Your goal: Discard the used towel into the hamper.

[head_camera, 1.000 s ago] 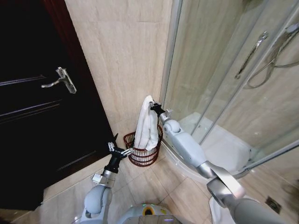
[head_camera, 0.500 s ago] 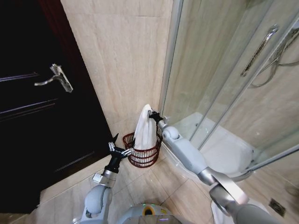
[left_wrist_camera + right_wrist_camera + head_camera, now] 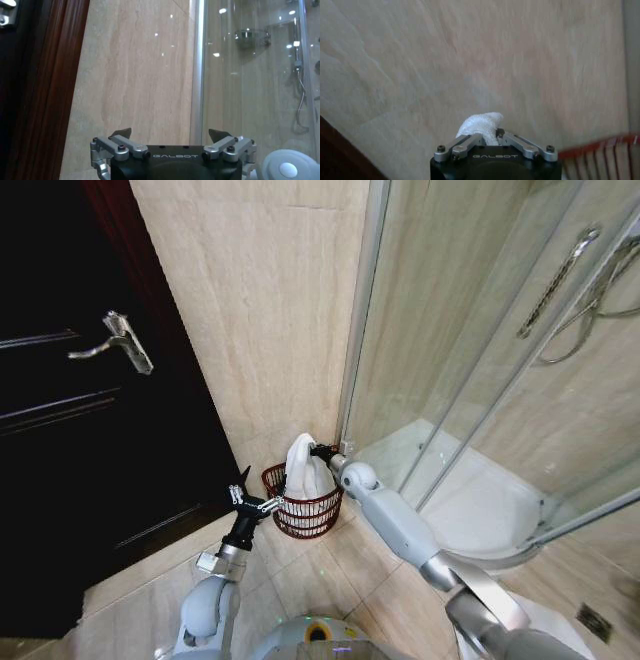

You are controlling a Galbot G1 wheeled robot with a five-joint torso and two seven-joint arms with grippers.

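— Below the right gripper (image 3: 318, 450), what is there?
— Towel (image 3: 303, 471), pinched at its top, lower part bunched inside the hamper (image 3: 305, 513) in the wall corner.
— Any writing?
— "GALBOT" on both gripper bodies.
— Around it?
— Left gripper (image 3: 254, 502) spread, holding nothing, just beside the hamper's rim; door (image 3: 80, 420) beyond it, shower glass (image 3: 470, 360) past the right arm.
— Hidden?
— Towel's bottom, behind the weave.

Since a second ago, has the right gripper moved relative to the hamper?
Yes. The right gripper, shut on the towel, has come down toward the hamper rim; more of the towel now sits inside. The left gripper waits open beside the hamper.
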